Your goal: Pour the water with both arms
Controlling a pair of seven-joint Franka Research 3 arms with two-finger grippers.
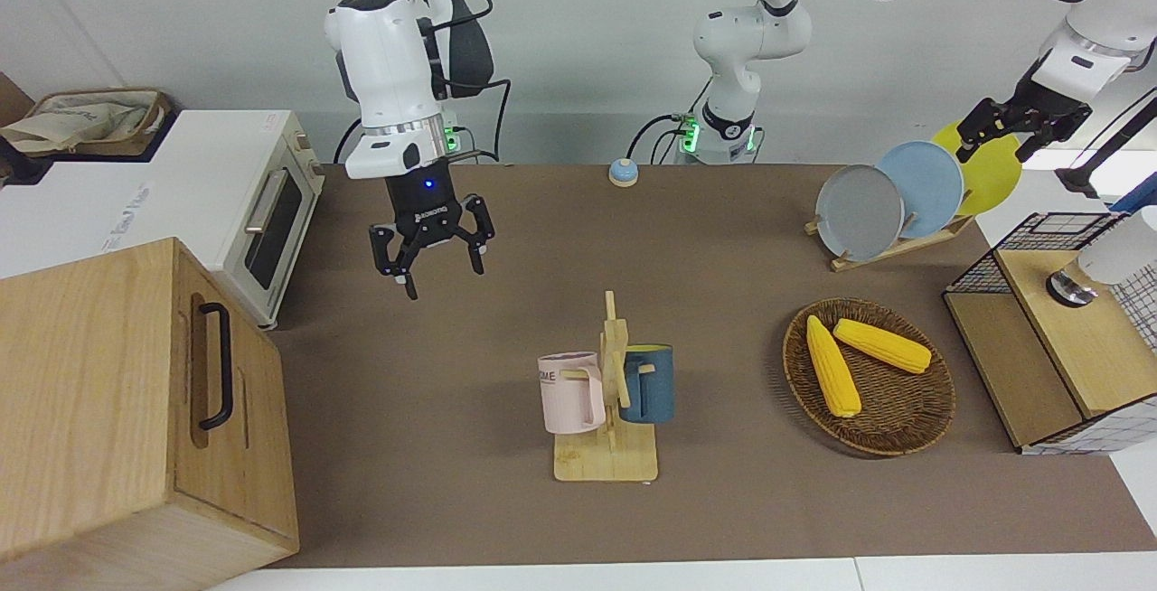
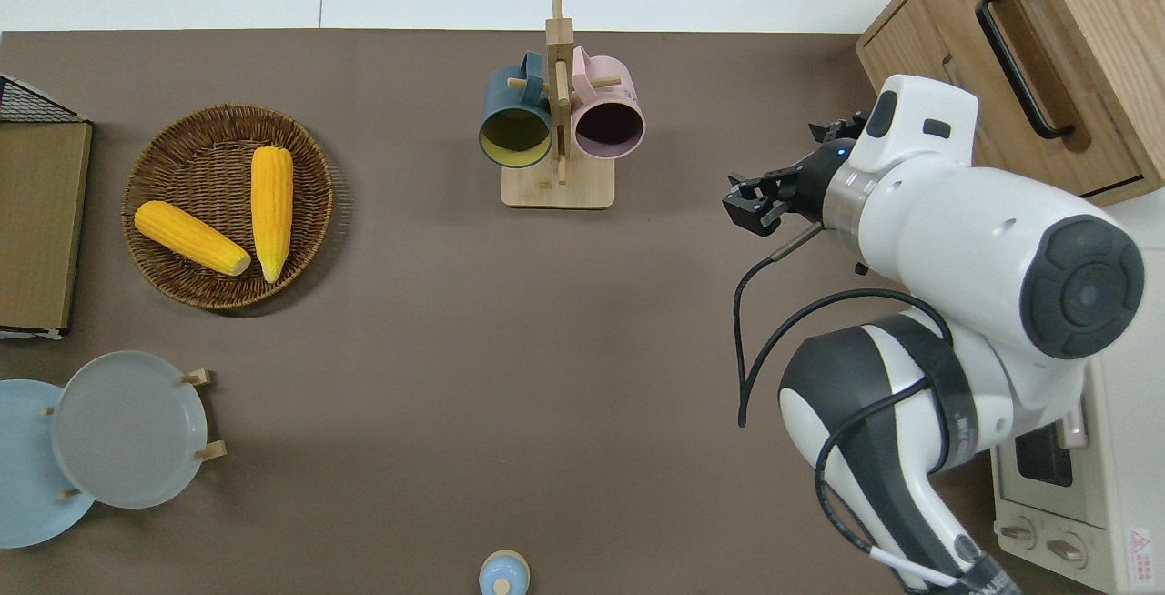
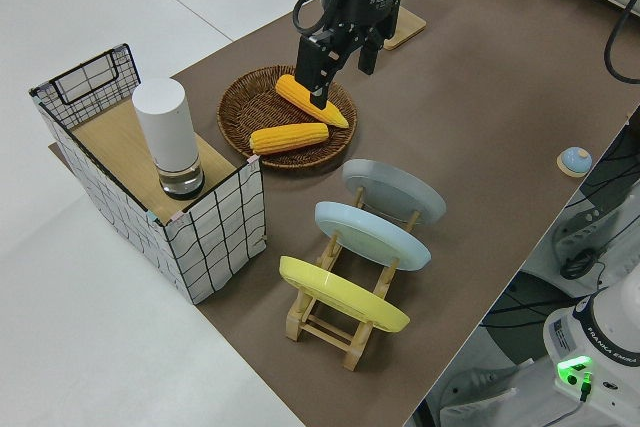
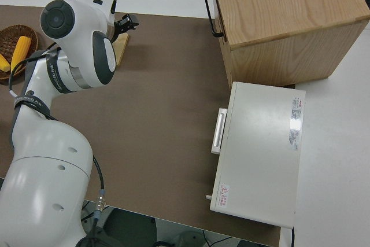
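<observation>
the right gripper's [image 1: 432,255] fingers [image 1: 400,267] are spread apart and hold nothing; it hangs over bare brown tabletop [image 2: 437,322] between the mug rack [image 2: 557,122] and the wooden cabinet [image 1: 117,410]. the left gripper's [image 3: 338,49] fingers [image 3: 318,67] are also released and empty, up in the air at the left arm's end of the tabletop, near the plate rack [image 3: 355,247] and the wicker basket [image 2: 173,249]. a pink mug [image 1: 569,392] and a dark blue mug [image 1: 647,383] hang on the rack. two corn cobs [image 2: 271,211] lie in the basket. a white toaster oven [image 1: 226,202] stands beside the cabinet, nearer to the robots.
</observation>
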